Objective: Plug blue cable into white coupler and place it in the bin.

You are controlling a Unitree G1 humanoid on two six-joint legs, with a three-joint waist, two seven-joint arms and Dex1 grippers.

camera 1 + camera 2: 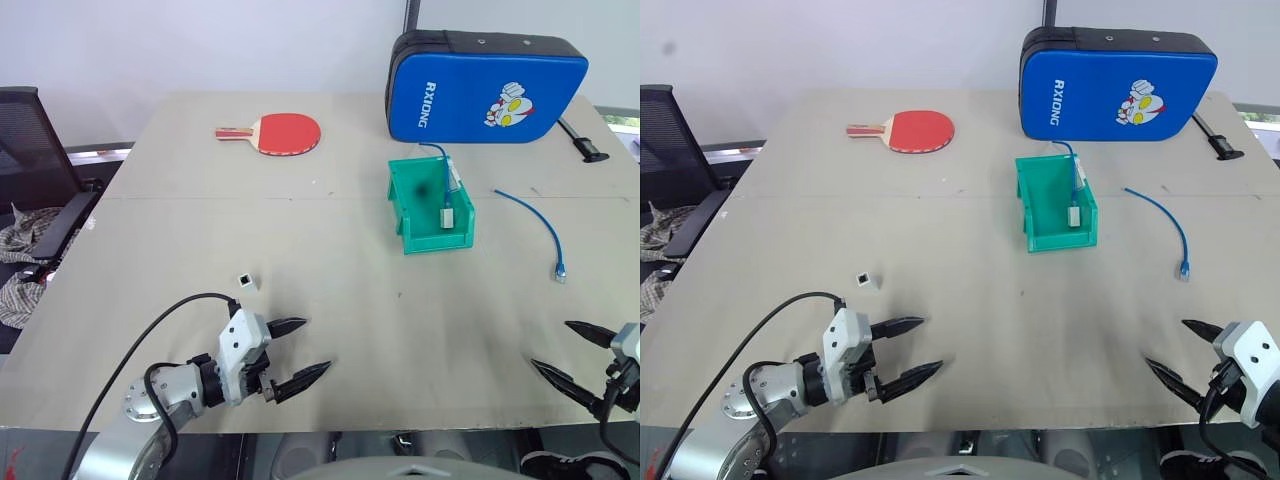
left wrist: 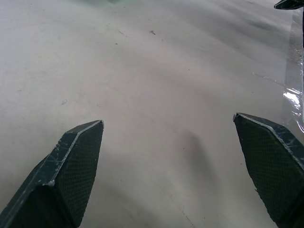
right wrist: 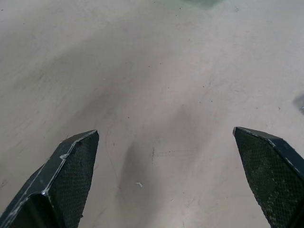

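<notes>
The white coupler stands alone on the table at the near left, a short way beyond my left gripper. That gripper is open and holds nothing. The blue cable lies loose on the table at the right, its clear plug end nearest me. Nearer than that plug, at the front right edge, my right gripper is open and empty. The green bin sits mid-table, left of the cable. In both wrist views the open fingers hover over bare tabletop.
Inside the bin lies another blue cable end with a greyish-beige block. A big blue padded case stands behind the bin, and a red paddle lies at the far left. A black chair stands off the table's left side.
</notes>
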